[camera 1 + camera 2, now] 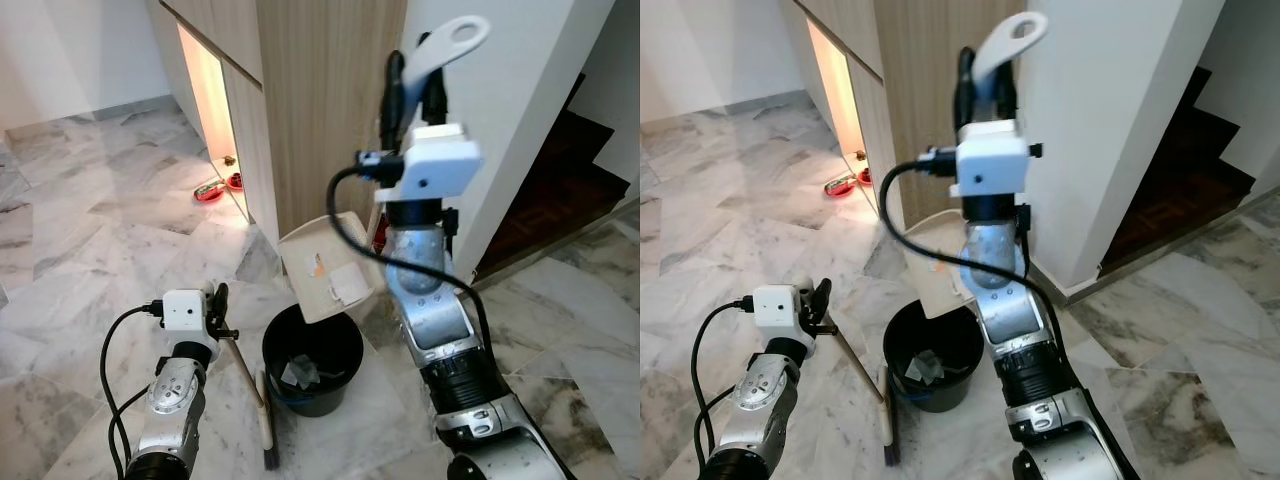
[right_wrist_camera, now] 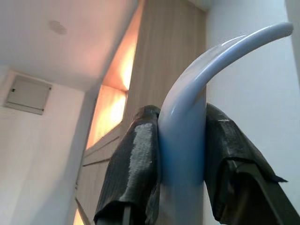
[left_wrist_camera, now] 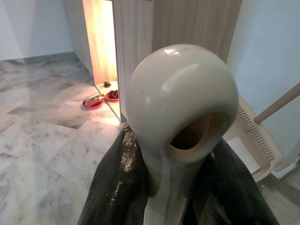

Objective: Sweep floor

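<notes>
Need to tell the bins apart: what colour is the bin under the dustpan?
Black bin, with a cream dustpan tipped over it; clearest in the left eye view.

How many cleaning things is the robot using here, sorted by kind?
Dustpan, held tipped over the bin by the right gripper: 1
Broom, held by the left gripper: 1
Black bin: 1
Total: 3
</notes>
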Motion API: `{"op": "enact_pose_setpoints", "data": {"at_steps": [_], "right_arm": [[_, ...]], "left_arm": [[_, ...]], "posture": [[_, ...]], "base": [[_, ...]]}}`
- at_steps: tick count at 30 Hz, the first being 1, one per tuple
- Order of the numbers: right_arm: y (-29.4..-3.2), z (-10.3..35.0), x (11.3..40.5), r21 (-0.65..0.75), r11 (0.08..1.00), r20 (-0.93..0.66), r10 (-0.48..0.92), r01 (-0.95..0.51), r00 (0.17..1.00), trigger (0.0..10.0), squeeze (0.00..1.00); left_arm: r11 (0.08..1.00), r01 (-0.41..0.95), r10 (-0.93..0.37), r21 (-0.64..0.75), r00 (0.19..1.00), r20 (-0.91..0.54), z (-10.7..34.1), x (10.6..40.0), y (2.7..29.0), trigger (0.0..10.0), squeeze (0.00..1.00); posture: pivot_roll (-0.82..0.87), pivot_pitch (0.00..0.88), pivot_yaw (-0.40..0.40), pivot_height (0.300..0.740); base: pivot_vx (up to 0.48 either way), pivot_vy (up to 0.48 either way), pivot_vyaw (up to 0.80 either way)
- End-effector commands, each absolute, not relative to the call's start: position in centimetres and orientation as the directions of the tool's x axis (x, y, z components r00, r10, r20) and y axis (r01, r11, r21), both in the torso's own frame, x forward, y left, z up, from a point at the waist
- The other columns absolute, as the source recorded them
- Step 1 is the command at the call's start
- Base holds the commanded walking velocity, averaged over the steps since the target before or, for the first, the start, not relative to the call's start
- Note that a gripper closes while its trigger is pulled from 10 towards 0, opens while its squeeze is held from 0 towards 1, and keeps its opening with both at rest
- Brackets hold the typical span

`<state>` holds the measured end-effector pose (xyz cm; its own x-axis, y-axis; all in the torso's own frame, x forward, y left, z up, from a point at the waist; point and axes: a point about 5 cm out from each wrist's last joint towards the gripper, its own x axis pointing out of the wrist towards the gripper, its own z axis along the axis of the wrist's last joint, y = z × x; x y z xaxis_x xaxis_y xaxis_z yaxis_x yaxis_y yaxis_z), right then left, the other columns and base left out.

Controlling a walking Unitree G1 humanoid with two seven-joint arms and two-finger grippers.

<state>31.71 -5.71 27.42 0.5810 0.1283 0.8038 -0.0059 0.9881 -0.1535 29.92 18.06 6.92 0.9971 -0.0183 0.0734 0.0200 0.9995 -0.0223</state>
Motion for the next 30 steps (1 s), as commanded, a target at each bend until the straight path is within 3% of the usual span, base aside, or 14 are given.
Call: {"op": "enact_pose_setpoints", "data": {"at_steps": [1, 16, 30], "right_arm": [[-4.8, 29.0, 30.2, -0.188, 0.981, 0.867, 0.184, -0.036, 0.463, 10.0, 0.00], [-3.1, 28.6, 28.5, -0.327, 0.942, 0.870, 0.330, -0.071, 0.367, 10.0, 0.00], [-2.2, 28.7, 27.2, -0.346, 0.930, 0.881, 0.367, -0.121, 0.300, 10.0, 0.00]], "left_arm": [[0.999, 0.030, -0.028, -0.015, 0.993, 0.118, 7.6, 30.0, 18.0, 10.0, 0.00], [0.999, 0.036, -0.033, -0.020, 0.992, 0.120, 7.6, 30.0, 17.8, 10.0, 0.00], [0.999, 0.037, -0.035, -0.021, 0.992, 0.122, 7.7, 30.1, 17.8, 10.0, 0.00]], "posture": [[0.00, 0.000, 0.013, 0.740], [0.00, 0.000, 0.012, 0.740], [0.00, 0.000, 0.010, 0.740]], "base": [[0.000, 0.000, 0.00], [0.000, 0.000, 0.00], [0.000, 0.000, 0.00]]}}
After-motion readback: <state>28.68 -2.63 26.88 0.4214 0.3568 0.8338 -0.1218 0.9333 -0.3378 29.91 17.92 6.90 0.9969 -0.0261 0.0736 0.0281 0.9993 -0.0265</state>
